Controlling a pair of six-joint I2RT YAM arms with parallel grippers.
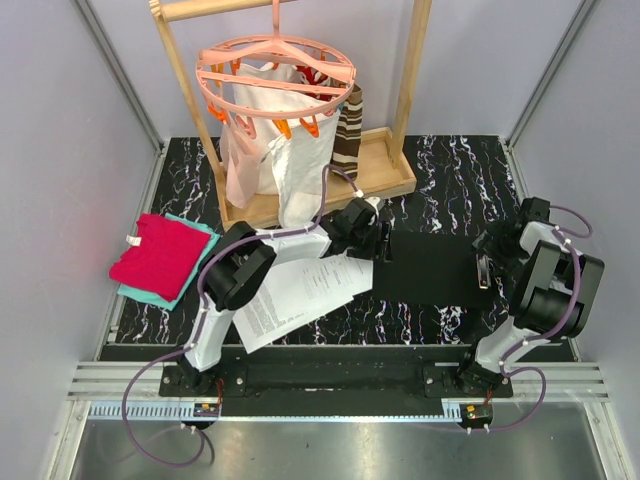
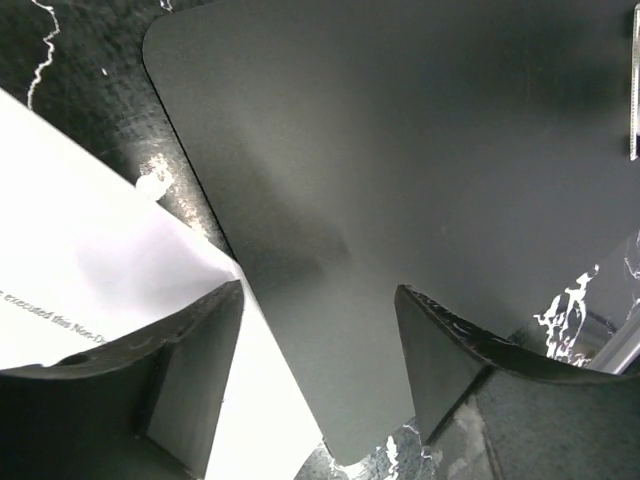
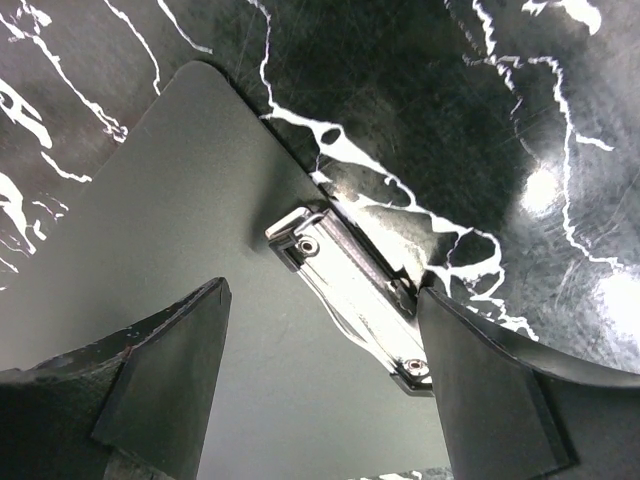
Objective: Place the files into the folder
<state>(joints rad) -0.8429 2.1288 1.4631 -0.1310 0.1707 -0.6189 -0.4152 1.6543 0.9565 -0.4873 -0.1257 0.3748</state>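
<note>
left pincer [image 2: 318, 292] and right pincer [image 3: 321, 290] both spread; files [image 1: 300, 295] slant far-right toward folder [image 1: 435, 268], whose long axis runs left-right

white and black arms [image 1: 215, 335], purple cables [image 1: 126, 400], scuffed dark wedge-shaped tool fingers [image 3: 170, 370]

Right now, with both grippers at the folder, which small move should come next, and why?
Probably lift the right gripper away from the metal clip, which it has just let go. It hangs open astride that clip, and a corner of the files lies at the folder's other edge, beside the open left gripper.
</note>
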